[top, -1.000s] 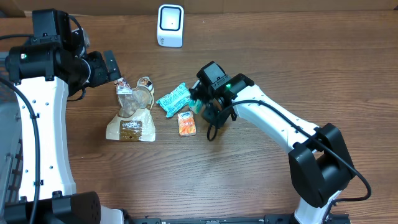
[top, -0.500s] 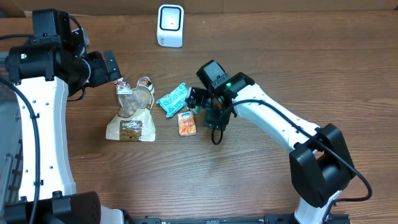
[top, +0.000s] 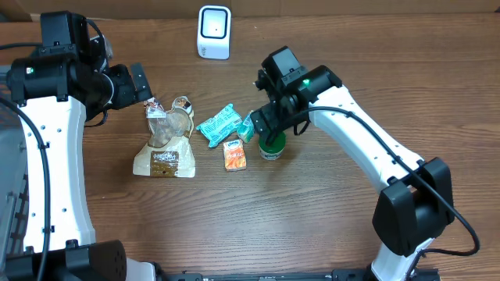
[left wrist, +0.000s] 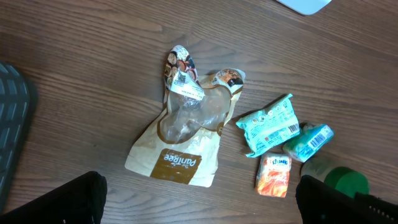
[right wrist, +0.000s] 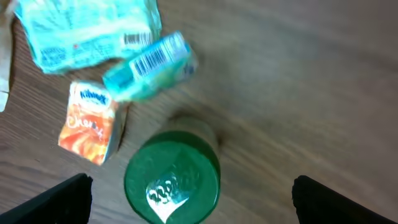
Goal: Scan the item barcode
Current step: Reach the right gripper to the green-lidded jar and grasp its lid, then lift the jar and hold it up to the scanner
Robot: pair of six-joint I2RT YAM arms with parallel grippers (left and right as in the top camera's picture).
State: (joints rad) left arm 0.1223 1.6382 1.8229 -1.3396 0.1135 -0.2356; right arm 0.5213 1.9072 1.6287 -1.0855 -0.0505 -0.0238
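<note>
The right claw [top: 273, 129] hangs over the wooden worktop [top: 234, 226] with its fingers spread wide, gripping nothing. Directly below it, in the gap between the fingers, a green-lidded jar [top: 271, 147] stands upright on the worktop, apart from both fingertips. The white scanner [top: 214, 31] sits well apart from the jar, at the far edge.

The left claw [top: 142, 84] is also wide open and empty. It hovers just beside the top of a brown snack bag [top: 164, 148] lying flat.

Just left of the jar lie a small teal box [right wrist: 149, 65] with its barcode facing up, an orange carton [top: 234, 154] and a larger teal packet [top: 217, 125].

From the right wrist the jar shows only its lid and part of its side, and that picture is blurred, so the rest of the jar's sides and any label are hidden. From overhead the claw covers part of the small teal box. The left wrist view cuts off the scanner at its top edge.

The jar's lid is on, hiding its contents. The brown bag has a clear window, but I cannot tell what is inside.
</note>
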